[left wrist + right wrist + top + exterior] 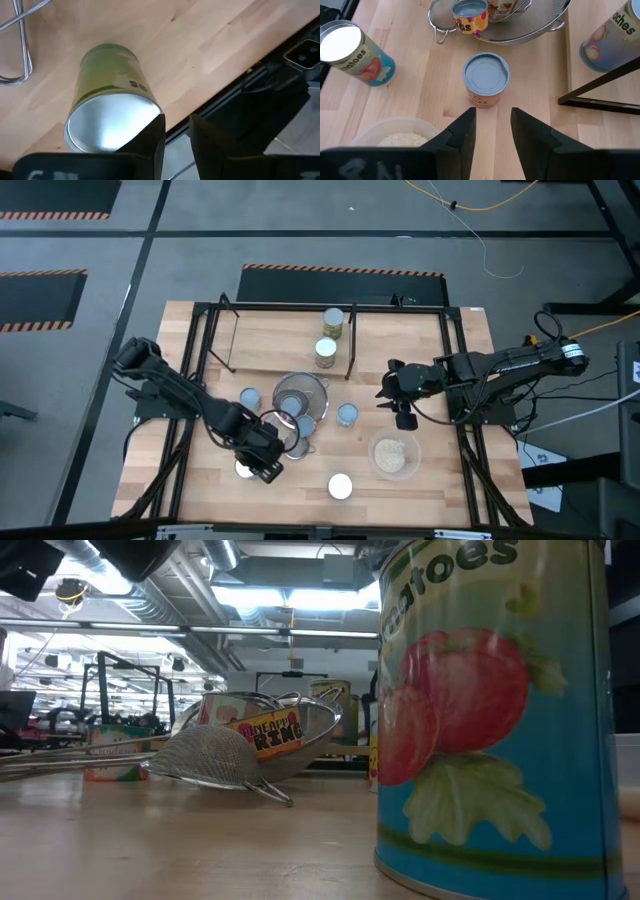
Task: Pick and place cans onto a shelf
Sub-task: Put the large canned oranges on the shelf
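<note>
Cans stand scattered over the wooden bench (200, 480), and none is held. At the left front, the left end effector (262, 470) hangs just above a green can (107, 97) with a silver top near the bench's front edge; its fingers (152, 145) stand slightly apart beside the can's rim, closed on nothing. Just right of that arm, a blue-topped can (249, 398) stands beside three mesh strainers (300, 395), with a yellow-labelled can (469, 15) among them. Behind these, on the shelf (232, 340) of black rods, two taller cans (333, 322) stand one in front of the other. A white-topped tomato can (340, 486) stands at the front middle and fills the low view. A small blue-topped can (486, 79) sits right of the strainers. The right end effector (492, 125) hovers just short of it, fingers parted and empty. A glass bowl (395, 456) of beige grains rests in front of that end effector.
</note>
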Available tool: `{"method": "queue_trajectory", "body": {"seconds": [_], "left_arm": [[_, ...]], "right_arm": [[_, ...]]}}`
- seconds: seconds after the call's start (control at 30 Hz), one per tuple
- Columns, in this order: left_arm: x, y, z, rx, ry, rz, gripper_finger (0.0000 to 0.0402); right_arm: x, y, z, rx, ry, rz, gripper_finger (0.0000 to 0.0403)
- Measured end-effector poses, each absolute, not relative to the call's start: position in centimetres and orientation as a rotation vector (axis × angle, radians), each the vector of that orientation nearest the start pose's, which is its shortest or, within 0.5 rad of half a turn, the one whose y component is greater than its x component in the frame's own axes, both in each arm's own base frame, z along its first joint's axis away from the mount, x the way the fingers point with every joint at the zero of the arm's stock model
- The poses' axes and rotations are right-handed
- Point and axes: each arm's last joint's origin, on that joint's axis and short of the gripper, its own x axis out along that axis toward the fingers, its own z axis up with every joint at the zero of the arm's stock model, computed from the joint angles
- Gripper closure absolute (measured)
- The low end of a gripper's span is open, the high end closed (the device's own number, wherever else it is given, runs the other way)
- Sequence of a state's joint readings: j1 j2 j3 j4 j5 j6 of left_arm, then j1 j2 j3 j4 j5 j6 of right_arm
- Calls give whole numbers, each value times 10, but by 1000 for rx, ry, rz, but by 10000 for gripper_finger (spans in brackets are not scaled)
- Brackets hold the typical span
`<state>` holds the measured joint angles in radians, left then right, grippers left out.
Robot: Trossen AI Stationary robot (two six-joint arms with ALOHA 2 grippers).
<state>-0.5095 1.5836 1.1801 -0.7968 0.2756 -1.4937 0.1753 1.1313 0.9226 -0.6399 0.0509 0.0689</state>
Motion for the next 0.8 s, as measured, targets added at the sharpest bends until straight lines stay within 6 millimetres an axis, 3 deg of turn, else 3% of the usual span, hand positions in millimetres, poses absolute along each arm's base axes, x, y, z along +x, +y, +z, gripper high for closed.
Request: {"method": "queue_trajectory", "body": {"seconds": [0.8], "left_arm": [[254,-151,229,-1012,1507,535,321]], "right_arm": [[221,38,278,-31,847,87,276]]}}
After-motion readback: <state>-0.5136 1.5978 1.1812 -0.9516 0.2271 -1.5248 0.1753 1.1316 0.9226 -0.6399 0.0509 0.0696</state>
